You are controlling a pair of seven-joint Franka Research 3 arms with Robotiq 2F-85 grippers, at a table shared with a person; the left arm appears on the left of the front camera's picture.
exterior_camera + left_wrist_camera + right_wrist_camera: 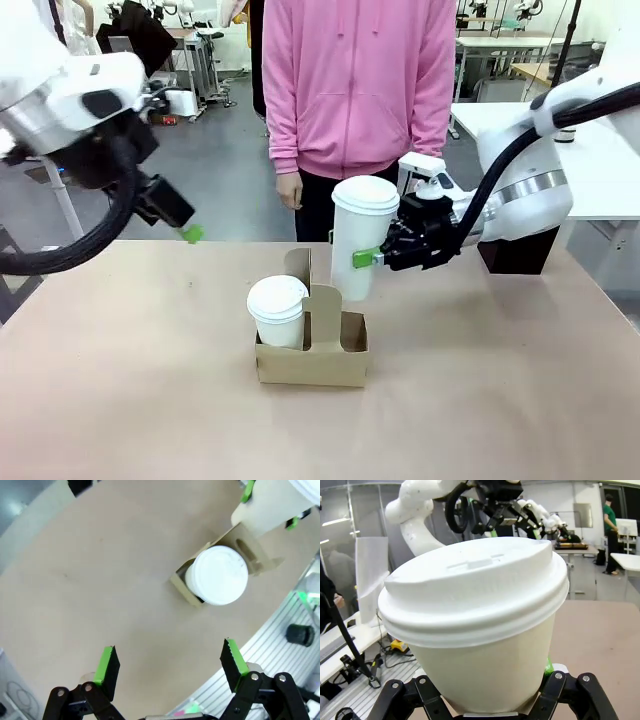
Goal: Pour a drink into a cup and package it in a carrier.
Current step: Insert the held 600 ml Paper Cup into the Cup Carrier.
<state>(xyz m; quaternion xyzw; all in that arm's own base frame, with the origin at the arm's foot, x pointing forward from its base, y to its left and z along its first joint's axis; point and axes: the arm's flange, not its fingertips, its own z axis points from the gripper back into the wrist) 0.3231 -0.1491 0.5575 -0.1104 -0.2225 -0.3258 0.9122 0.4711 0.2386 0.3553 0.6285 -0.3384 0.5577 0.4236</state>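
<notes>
The right fingers (pixel 366 258) clamp the cup (pixel 352 225) upright just above the carrier (pixel 310 368), on its right side. Centre the base over the empty hole (pixel 352 326), clear of the handle tab (pixel 325 312) and second cup (pixel 278 310), then lower straight. The left fingers (pixel 106 666) gape empty, well left of the carrier.

In carrier (pixel 310 365), seated cup (pixel 277 300) blocks left hole; right hole free.

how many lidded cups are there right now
2. One cup sits in the carrier's left hole; the other cup is held by the right gripper, raised close by the carrier. No others seen.
</notes>
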